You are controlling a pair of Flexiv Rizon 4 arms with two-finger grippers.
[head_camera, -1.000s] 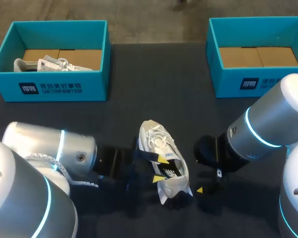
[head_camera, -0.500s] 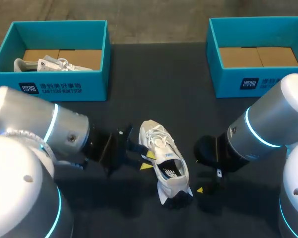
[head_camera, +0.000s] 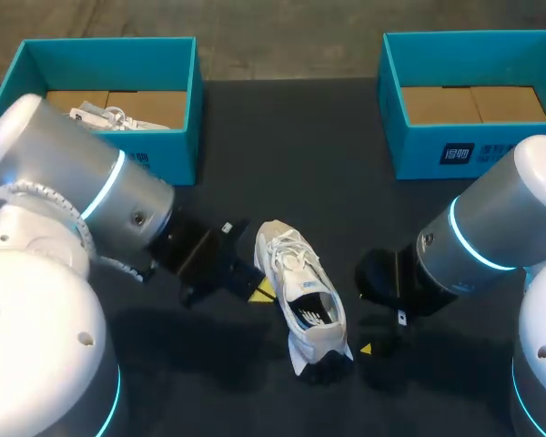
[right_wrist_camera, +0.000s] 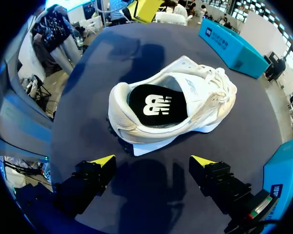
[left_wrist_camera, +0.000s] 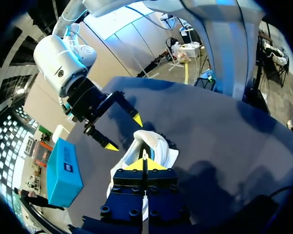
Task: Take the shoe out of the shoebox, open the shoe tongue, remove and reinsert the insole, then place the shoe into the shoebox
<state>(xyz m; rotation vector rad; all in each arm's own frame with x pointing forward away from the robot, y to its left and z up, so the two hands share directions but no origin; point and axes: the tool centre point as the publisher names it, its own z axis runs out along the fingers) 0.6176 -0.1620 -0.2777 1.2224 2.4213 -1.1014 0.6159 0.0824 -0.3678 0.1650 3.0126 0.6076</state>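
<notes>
A white shoe (head_camera: 302, 305) with a black insole (right_wrist_camera: 156, 105) inside lies on its sole on the dark table, heel toward the front edge. My left gripper (head_camera: 266, 291) is shut on nothing, its yellow tips (left_wrist_camera: 144, 158) pressed together just short of the shoe's (left_wrist_camera: 154, 146) left side. My right gripper (right_wrist_camera: 152, 162) stands wide open to the right of the shoe's (right_wrist_camera: 176, 107) heel, with a gap to it and nothing between its fingers. From the left wrist it shows as the open right gripper (left_wrist_camera: 122, 131) beyond the shoe.
A teal shoebox (head_camera: 187, 100) at the back left holds a second white shoe (head_camera: 109, 116). Another teal shoebox (head_camera: 391, 100) at the back right has only a cardboard floor. Bare dark table (head_camera: 291, 164) lies between the boxes and the shoe.
My left gripper has drawn back leftward off the shoe's opening and its fingers have come together. The shoe and the right arm have stayed put.
</notes>
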